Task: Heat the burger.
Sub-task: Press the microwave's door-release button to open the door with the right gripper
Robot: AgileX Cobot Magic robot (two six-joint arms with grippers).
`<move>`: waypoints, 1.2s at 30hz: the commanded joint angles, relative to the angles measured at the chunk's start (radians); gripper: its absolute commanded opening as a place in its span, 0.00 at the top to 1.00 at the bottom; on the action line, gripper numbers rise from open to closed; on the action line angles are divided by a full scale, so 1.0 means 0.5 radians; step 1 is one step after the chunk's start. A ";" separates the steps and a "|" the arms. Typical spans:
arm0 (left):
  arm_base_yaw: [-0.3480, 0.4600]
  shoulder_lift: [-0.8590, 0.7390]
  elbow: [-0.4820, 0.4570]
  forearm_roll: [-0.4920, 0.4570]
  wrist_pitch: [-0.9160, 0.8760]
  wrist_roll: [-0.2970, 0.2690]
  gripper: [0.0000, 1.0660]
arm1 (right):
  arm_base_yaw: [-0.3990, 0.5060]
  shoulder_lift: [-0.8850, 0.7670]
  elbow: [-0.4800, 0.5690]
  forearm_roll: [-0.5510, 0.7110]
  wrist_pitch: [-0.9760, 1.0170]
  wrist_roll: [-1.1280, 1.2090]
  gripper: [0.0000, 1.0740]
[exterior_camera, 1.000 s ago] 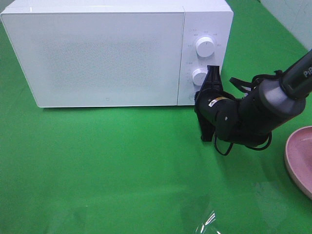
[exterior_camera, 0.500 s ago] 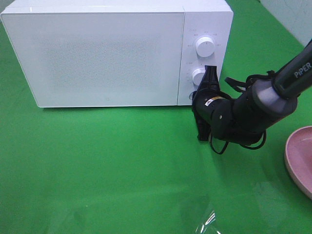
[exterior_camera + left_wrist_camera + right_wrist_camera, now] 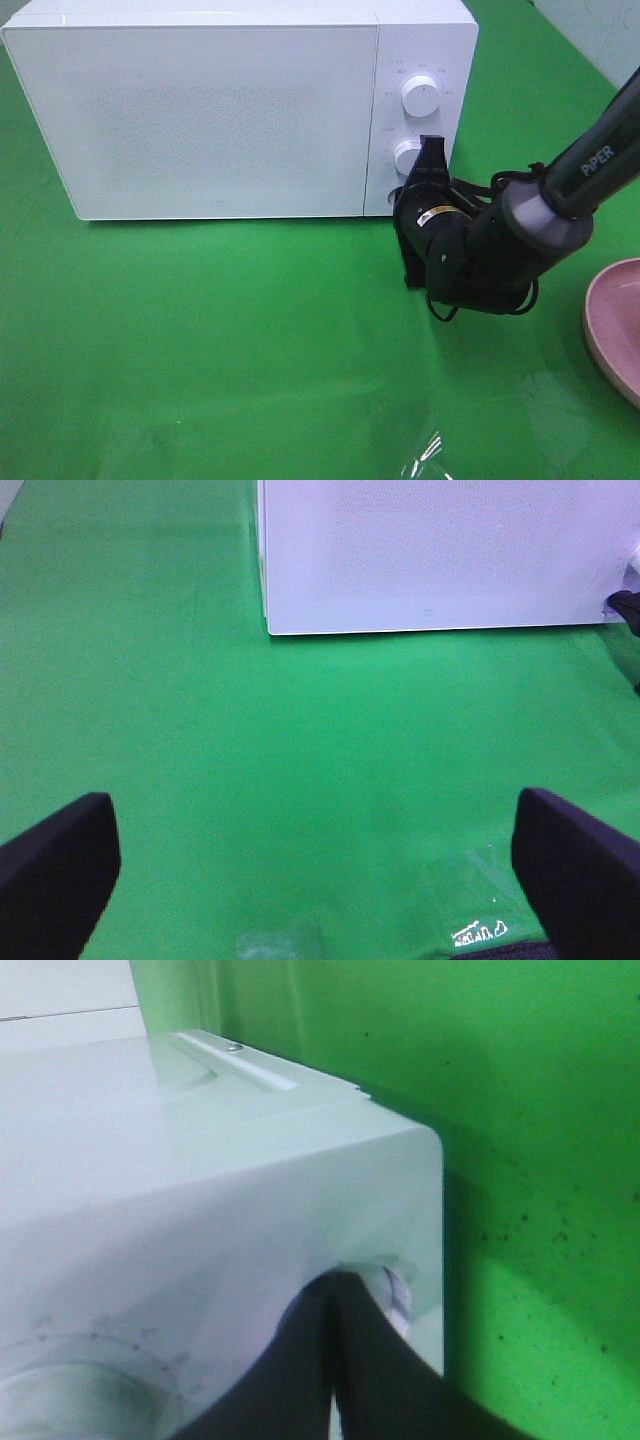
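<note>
The burger is out of view. The white microwave (image 3: 210, 110) stands at the back with its door shut. My right gripper (image 3: 405, 200) is shut, its black tips against the low corner of the control panel, below the lower knob (image 3: 408, 157). In the right wrist view the closed tips (image 3: 335, 1282) touch a small round button (image 3: 396, 1290) on the microwave (image 3: 200, 1210). My left gripper (image 3: 320, 840) is open with only green cloth between its fingers (image 3: 60, 865); it does not show in the exterior high view.
A pink plate (image 3: 615, 325) lies at the right edge, partly cut off. The upper knob (image 3: 420, 95) sits above the lower one. A scrap of clear plastic (image 3: 425, 455) lies near the front. Green cloth (image 3: 200, 340) covers the table.
The right arm has edged left toward the microwave's panel and its forearm now rises more steeply. The microwave door stays shut; the left gripper has not moved.
</note>
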 commanded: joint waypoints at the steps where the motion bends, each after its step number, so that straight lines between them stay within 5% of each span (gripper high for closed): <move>1: -0.004 -0.030 0.004 -0.020 -0.020 -0.016 0.07 | -0.046 0.044 -0.168 -0.038 -0.346 0.020 1.00; 26: -0.004 -0.030 0.004 -0.020 -0.020 -0.016 0.07 | -0.064 0.042 -0.228 -0.038 -0.216 0.004 1.00; 36: -0.004 -0.030 0.004 -0.020 -0.020 -0.016 0.07 | 0.008 -0.046 -0.064 -0.030 -0.136 0.000 1.00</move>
